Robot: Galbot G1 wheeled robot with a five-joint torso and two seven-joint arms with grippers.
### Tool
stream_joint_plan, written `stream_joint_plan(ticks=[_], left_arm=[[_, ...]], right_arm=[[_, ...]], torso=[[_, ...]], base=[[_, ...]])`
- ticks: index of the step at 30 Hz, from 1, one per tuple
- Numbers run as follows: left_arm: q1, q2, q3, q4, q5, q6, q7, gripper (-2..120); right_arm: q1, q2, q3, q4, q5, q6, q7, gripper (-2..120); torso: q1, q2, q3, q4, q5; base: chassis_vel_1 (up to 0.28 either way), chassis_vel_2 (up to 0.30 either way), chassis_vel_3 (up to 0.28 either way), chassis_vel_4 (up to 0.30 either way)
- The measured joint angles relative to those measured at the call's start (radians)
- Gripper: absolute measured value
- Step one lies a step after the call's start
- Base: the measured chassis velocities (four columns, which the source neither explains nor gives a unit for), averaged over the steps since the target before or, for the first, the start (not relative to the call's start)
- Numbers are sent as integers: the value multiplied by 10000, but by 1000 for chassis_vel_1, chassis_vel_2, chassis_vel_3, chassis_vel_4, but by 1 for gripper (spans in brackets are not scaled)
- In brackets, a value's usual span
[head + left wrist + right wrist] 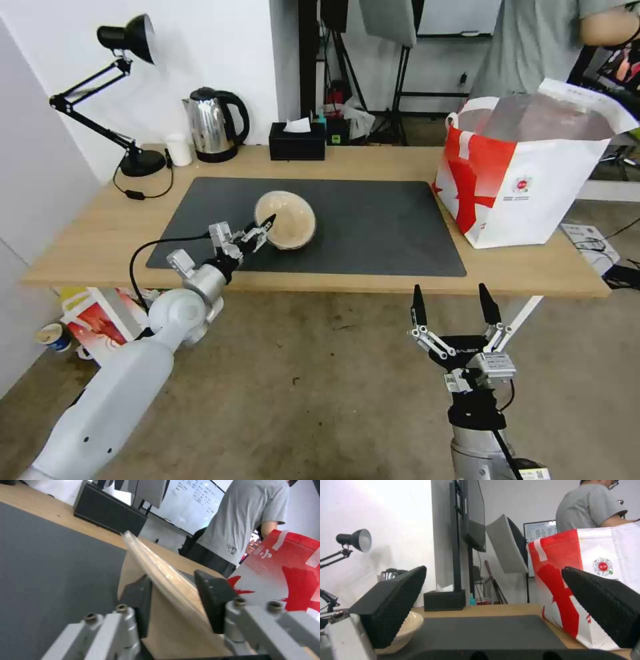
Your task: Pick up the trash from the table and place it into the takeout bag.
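We are clamping our left hand (261, 230) on the tilted beige bowl's (288, 220) rim; the takeout bag (527, 180) is standing far rightward; right hand (453, 307) idling, apart.

A white wall (220, 47) stands behind, and the floor (320, 400) is worn grey-brown. A black desk lamp (123, 40) is at the far-left corner. Behind is perhaps a whiteboard (540, 533).

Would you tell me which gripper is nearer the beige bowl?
The left gripper: it straddles the beige bowl's tilted rim. The right gripper hangs open in front of the table edge.
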Motion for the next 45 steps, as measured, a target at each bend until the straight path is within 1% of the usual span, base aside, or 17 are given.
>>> stream_joint_plan(ticks=[1,2,5,6,8,9,18,31,35,39,40,44,45], left_arm=[[0,15,-6,-2,-4,3,6,26],[0,15,-6,-2,-4,3,6,26],[20,23,-29,-14,-4,7,48,14],[20,23,-29,-14,-4,7,48,14],[47,45,-67,-19,-4,14,164,3],[54,56,-91,-23,-4,14,190,0],[153,110,-192,-46,-12,19,256,0],[183,366,-415,-298,93,-18,298,0],[-22,602,-419,-441,312,-26,333,0],[-383,1234,-222,-673,749,-30,618,0],[-383,1234,-222,-673,749,-30,618,0],[-808,2010,163,-753,1250,-28,1276,0],[-808,2010,163,-753,1250,-28,1276,0]], right_arm=[[0,0,0,0,0,0,-1,100],[0,0,0,0,0,0,-1,100],[0,0,0,0,0,0,0,100],[0,0,0,0,0,0,0,100],[0,0,0,0,0,0,-1,100],[0,0,0,0,0,0,0,100],[0,0,0,0,0,0,-1,100],[0,0,0,0,0,0,0,100],[0,0,0,0,0,0,0,100],[0,0,0,0,-1,0,0,100],[0,0,0,0,-1,0,0,100],[0,0,0,0,0,0,0,100],[0,0,0,0,0,0,0,100]], torso=[[0,0,0,0,0],[0,0,0,0,0],[0,0,0,0,0],[0,0,0,0,0],[0,0,0,-1,-1],[0,0,0,0,0],[0,0,0,0,-1],[0,0,0,0,-1],[0,0,0,0,-2],[1,0,0,0,-1],[1,0,0,0,-1],[0,0,0,0,-2],[0,0,0,0,-2]], base=[[0,0,0,0],[0,0,0,0],[0,0,0,0],[0,0,0,0],[0,0,0,0],[0,0,0,0],[0,0,0,0],[0,0,0,0],[0,0,0,0],[0,0,0,0],[0,0,0,0],[0,0,0,0],[0,0,0,0]])
